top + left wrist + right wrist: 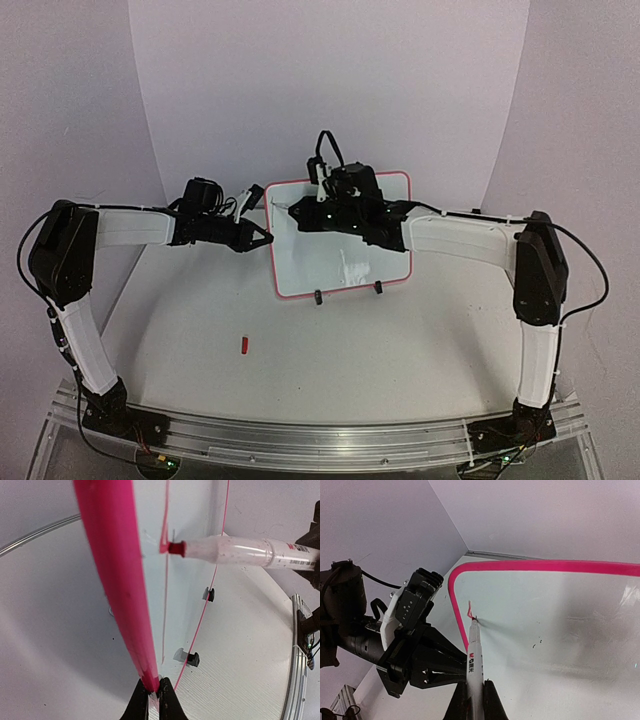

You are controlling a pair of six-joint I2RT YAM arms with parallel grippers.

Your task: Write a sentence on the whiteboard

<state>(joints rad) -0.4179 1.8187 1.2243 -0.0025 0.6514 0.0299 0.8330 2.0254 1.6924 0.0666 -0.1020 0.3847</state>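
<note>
Marking whiteboard [560,630] beside marker [475,665]: red stroke [469,609], wrist views only.

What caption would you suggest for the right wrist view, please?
Right tool presses a marker to the whiteboard at a short red stroke; left tool grips its edge.

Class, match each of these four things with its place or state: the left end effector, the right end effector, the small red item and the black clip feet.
Column one:
1. left end effector
2. right end effector
3. small red item
4. black clip feet

Column two:
A. lying loose on the table
B. shut on the marker
C. at the bottom edge of the whiteboard
D. shut on the whiteboard's pink frame

Pairs: 1-D, 2-B, 3-A, 4-C
</note>
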